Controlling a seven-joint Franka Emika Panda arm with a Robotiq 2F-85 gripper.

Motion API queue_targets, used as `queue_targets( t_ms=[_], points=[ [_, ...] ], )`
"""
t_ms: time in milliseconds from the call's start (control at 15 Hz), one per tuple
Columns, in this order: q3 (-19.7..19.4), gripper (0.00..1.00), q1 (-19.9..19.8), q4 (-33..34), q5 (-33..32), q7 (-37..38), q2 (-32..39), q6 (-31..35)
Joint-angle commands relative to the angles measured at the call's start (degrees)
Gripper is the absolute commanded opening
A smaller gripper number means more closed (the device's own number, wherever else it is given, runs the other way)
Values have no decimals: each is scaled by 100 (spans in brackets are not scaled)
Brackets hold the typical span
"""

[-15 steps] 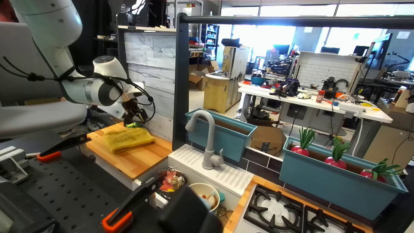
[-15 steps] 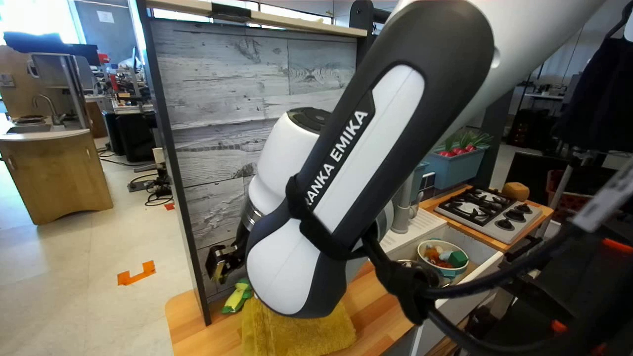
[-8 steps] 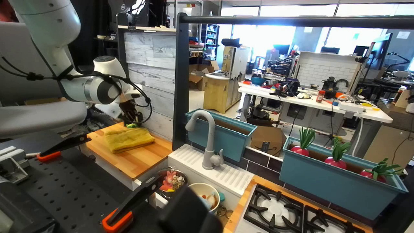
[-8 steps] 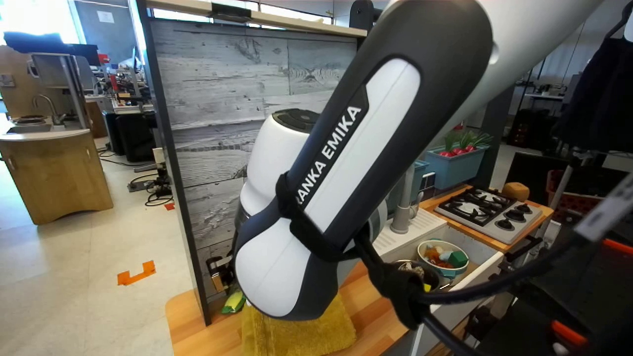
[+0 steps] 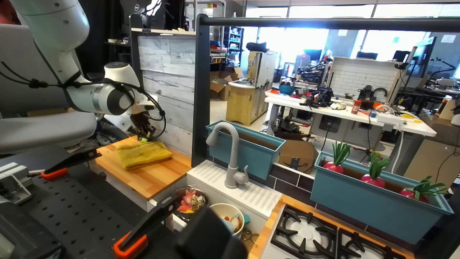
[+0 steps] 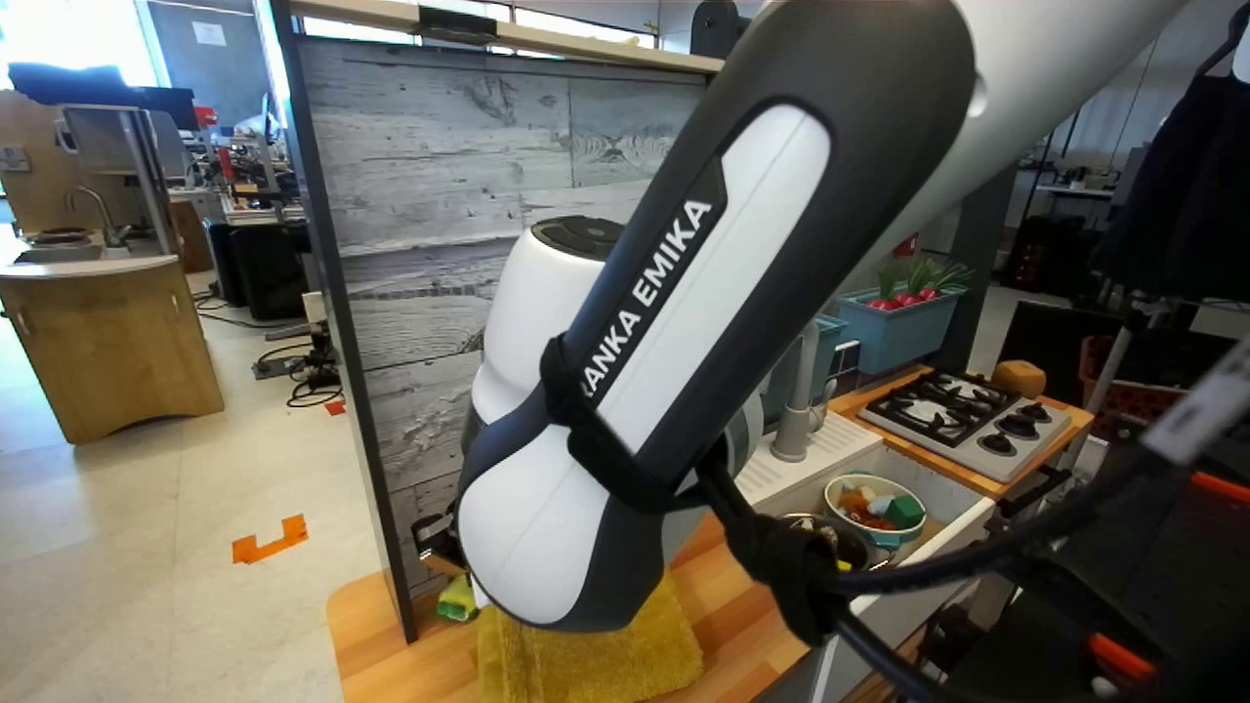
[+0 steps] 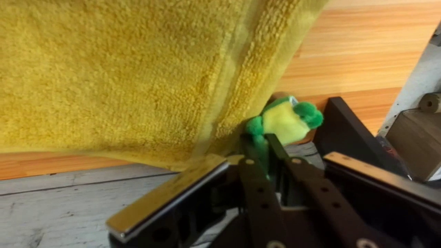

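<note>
While the white arm (image 6: pixel 552 498) hangs low beside the grey plank wall (image 7: pixel 69 206), the gripper (image 7: pixel 260 141) is clamped on the soft green-and-yellow toy (image 7: pixel 285 122), a green bit caught in its grip! And there's the toy, on the wooden counter (image 7: pixel 358 51), just beside the folded yellow towel (image 7: pixel 120 75), near the wall's dark end post (image 7: pixel 355 134).

Down sinks the gripper (image 7: pixel 260 146), lower than before, and its 2 fingers (image 7: pixel 276 147) draw together, pinching the green-and-yellow plush toy (image 7: pixel 285 123)!
</note>
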Motion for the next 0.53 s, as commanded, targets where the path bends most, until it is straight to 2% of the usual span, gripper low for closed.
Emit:
queue_targets(
  t_ms=[0,200,267,467],
  points=[
    [263,1,-322,-818,38,55,-956,-915],
    [524,2,-751,-1586,-125,-146,-1850,-1779],
    [491,2,-818,-1864,-190,-95,-2147,-2106],
    [-34,2,-785,-2712,-583,490,-2859,-2761]
  ],
)
